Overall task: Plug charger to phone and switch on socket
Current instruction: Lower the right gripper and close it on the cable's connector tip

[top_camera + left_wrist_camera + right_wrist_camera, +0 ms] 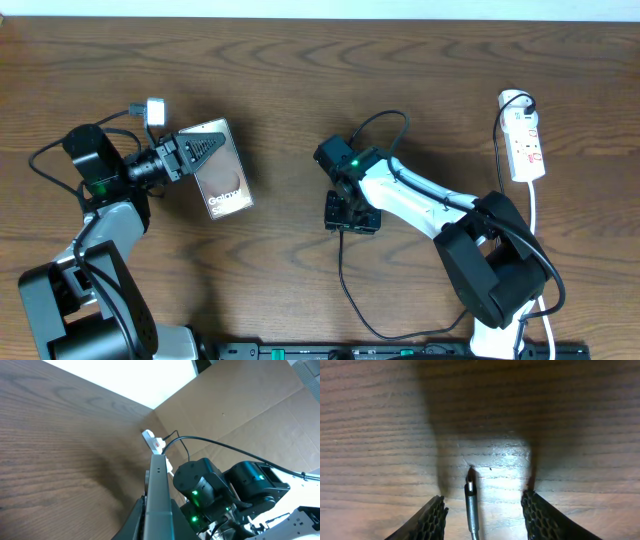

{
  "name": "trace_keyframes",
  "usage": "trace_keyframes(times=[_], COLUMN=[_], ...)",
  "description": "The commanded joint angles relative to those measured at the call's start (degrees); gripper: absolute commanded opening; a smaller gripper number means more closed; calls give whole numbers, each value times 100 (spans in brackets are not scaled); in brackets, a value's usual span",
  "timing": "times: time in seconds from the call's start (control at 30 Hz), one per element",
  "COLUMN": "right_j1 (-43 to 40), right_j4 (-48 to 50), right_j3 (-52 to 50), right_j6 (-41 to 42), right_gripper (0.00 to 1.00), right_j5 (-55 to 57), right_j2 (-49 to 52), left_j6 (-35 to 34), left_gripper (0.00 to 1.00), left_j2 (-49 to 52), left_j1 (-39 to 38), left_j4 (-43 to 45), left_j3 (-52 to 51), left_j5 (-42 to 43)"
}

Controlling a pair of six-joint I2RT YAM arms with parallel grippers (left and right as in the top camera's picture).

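My left gripper is shut on the phone at one short end and holds it tilted over the left of the table. In the left wrist view the phone's edge runs up between the fingers. The charger cable runs from the table's front edge up to my right gripper, which points down at the table. In the right wrist view the gripper is open, and the charger's plug tip lies on the wood between the fingers, nearer the left one. The socket lies at the far right.
The socket also shows far off in the left wrist view, with the right arm in front of it. The small white block with a cable on the left arm is its wrist camera. The socket's white cord runs down the right side.
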Motion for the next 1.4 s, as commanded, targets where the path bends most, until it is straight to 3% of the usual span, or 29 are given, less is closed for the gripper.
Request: trace_keyframes(times=[0.0,0.53,0.97,1.2,1.37], right_j1=[42,315,315,317,319], right_j4=[57,79,74,57,57], right_j3=[-144,-144,-144,-144,-144], right_j6=[74,208,273,313,315], right_gripper=[49,49,41,35,24], right_j5=[0,55,98,101,98], right_j2=[66,66,66,66,66], left_j6=[11,11,13,13,13], left_gripper=[7,7,7,7,8], left_j2=[-9,-9,-9,-9,-9], left_j1=[31,31,31,31,31], left_j4=[24,22,-55,-59,-61], left_j3=[87,87,87,87,87], left_j5=[131,133,131,131,131])
